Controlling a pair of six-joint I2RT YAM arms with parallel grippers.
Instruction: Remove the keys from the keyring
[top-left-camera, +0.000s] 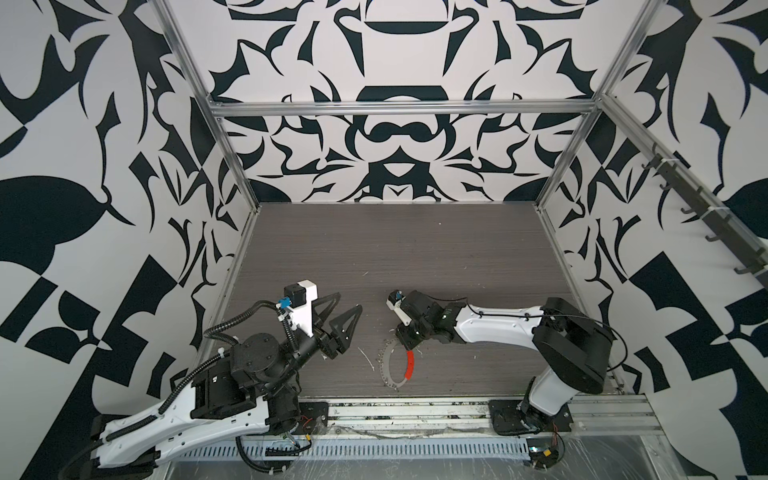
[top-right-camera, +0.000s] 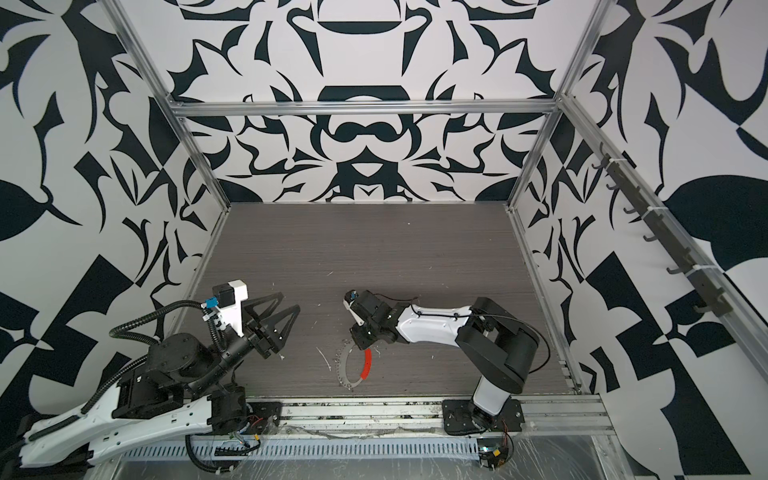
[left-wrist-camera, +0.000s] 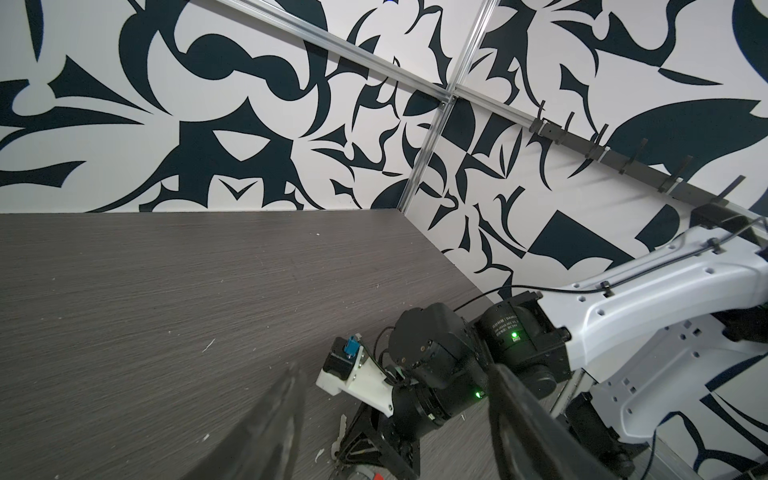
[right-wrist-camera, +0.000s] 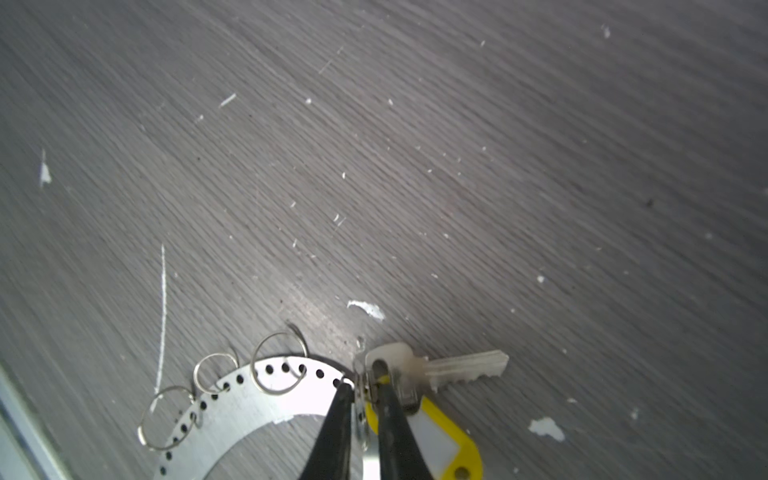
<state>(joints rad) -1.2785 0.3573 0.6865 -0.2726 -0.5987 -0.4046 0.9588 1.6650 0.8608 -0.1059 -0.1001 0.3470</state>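
Right gripper (right-wrist-camera: 361, 378) fingers pinched narrow on keyring (right-wrist-camera: 249, 399) beside yellow-tag key (right-wrist-camera: 457, 365) on surface (right-wrist-camera: 415, 166); left gripper (top-left-camera: 349, 302) fingers wide, empty.

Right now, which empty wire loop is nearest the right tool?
The end loop beside the yellow-tagged key; the other two sit farther along the keyring.

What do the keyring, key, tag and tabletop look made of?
keyring: flat metal with a brushed silver sheen and punched holes; red section probably plastic.
key: bright metal, likely plated.
tag: glossy yellow plastic, white insert.
tabletop: grey woodgrain, probably laminate, scuffed.
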